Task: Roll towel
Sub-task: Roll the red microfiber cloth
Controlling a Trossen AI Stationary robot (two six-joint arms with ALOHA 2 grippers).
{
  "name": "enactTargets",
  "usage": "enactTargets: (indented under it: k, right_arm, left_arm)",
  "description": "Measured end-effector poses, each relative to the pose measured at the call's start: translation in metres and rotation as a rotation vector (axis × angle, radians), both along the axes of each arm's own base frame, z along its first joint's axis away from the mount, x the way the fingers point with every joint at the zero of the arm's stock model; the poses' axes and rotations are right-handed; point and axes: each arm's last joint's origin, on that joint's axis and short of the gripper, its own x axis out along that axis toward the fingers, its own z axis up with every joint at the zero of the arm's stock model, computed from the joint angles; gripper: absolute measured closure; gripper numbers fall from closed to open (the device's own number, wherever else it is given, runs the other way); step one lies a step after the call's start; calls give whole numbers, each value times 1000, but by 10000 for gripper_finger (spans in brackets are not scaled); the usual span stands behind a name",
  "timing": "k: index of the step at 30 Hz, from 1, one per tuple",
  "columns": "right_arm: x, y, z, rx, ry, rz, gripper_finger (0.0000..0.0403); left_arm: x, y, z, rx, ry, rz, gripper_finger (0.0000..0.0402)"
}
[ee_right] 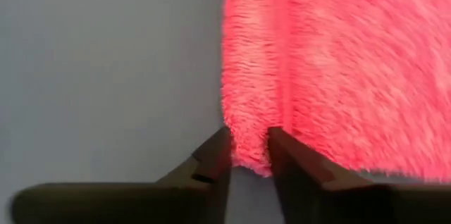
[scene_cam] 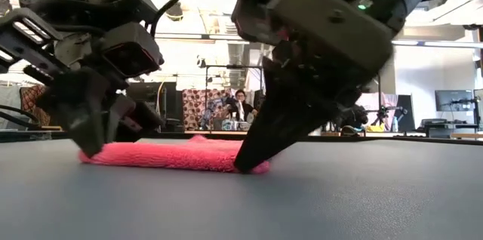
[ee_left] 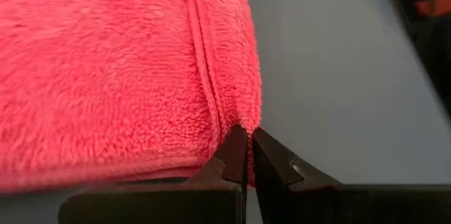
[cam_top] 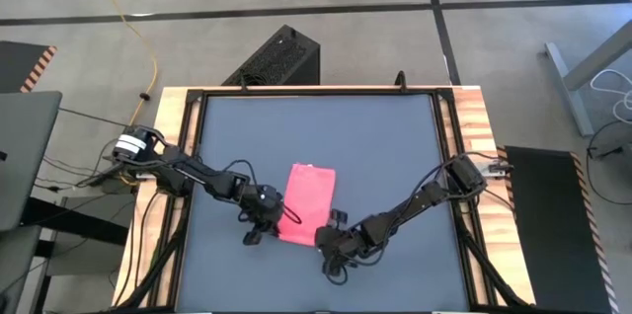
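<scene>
High view: the towel [cam_top: 308, 202] is seen lying flat on the bench [cam_top: 375, 146] as a folded strip, with no roll yet formed. The left tool [cam_top: 265, 223] is set at one near corner of the strip and the right tool [cam_top: 334, 240] at the other near corner, so the towel lies between them and extends ahead of both.

Left wrist view: the left tool's fingers are pressed almost together on the towel's corner, right at the seam; a thin pinch of cloth is judged to be held. Right wrist view: the right tool's fingers are narrowly spread, with the fluffy corner of the towel lying between them, not yet gripped.

Low view: both tools are down at bench level, and the towel is seen as a low, flat band, only its near edge being bunched at the tools.

Progress is judged early: the near edge has been gripped at the left corner only, and nothing is wound. The turning-over of that edge and the whole of the rolling toward the far end are left to do.
</scene>
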Motion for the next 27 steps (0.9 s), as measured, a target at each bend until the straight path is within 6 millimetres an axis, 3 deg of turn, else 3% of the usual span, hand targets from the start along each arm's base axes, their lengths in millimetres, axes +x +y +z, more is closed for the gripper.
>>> enactTargets:
  k: [4, 6, 13, 20, 27]
  right_arm:
    - [1, 1, 0, 100, -10, -77, 371]
    - [3, 3, 1, 163, -19, -97, 388]
    - [10, 1, 3, 398, -6, -155, 380]
    - [16, 0, 6, 557, -7, -236, 385]
    - [12, 12, 8, 666, -18, -350, 384]
  left_arm:
    - [0, 9, 0, -109, 50, -11, 401]
    - [0, 14, 0, -147, 71, -8, 401]
    - [1, 26, 2, -246, 120, 19, 401]
    - [-3, 27, -1, -228, 185, 53, 401]
    - [-3, 28, -2, -217, 221, 110, 401]
